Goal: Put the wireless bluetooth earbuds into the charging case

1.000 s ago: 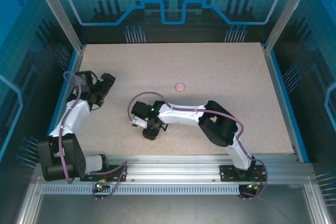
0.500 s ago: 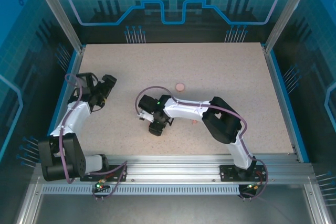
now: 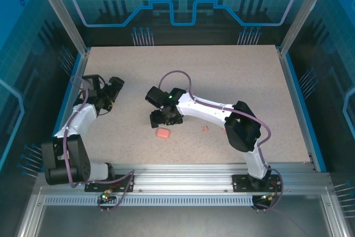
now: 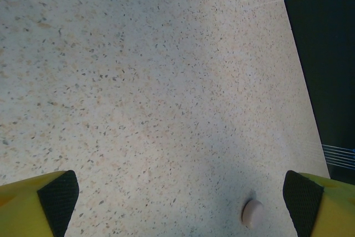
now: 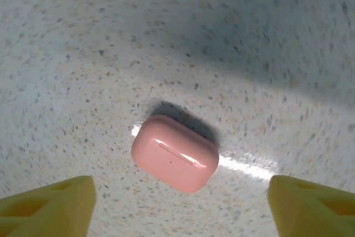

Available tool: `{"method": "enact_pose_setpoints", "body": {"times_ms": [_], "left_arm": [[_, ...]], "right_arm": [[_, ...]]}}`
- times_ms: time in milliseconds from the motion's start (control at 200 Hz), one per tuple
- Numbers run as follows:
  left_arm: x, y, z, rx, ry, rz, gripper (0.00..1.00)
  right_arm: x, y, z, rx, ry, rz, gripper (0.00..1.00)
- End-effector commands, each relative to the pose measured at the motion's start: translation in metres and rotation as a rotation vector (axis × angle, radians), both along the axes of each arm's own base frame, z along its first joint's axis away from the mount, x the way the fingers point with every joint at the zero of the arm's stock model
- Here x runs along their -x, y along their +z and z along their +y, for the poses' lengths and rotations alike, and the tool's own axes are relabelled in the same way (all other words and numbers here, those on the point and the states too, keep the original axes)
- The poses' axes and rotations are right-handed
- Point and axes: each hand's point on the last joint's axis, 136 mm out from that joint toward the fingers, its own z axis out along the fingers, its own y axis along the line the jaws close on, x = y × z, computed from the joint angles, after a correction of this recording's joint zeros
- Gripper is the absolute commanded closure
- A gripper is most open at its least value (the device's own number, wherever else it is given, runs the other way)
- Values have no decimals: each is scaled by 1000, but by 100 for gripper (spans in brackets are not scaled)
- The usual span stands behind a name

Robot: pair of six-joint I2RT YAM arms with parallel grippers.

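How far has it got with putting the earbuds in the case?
Hardly begun. Done: nothing; the pink case lies shut on the table. In hand: nothing; the right claw hangs open over it, the left claw open over bare table. Left: every insertion.

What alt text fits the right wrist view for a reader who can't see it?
A rounded-rectangular pink case lies on the speckled table, apparently closed, with a glossy highlight on its top. The right gripper is open above it: its yellow fingertips sit at the bottom corners, wide apart and touching nothing.
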Motion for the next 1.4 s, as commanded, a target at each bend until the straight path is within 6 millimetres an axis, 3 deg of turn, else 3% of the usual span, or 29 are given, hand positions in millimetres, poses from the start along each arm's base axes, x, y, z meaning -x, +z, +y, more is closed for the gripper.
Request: {"method": "enact_pose_setpoints", "body": {"times_ms": [0, 300, 695, 1100, 1120, 1396], "left_arm": [[-17, 16, -3, 1, -16, -52, 1], [-33, 18, -8, 37, -17, -67, 1], [-39, 20, -16, 43, -39, -80, 1], [-32, 19, -17, 37, -46, -80, 1], [-31, 19, -17, 36, -47, -79, 1], [-30, 18, -19, 41, -50, -84, 1]], "right_arm": [[6, -11, -8, 55, -281, 55, 14], [15, -40, 5, 120, -429, 173, 14], [24, -54, 17, 129, -447, 212, 15], [21, -67, 13, 126, -449, 219, 21], [22, -78, 11, 148, -452, 228, 21], [21, -89, 4, 177, -451, 235, 27]]}}
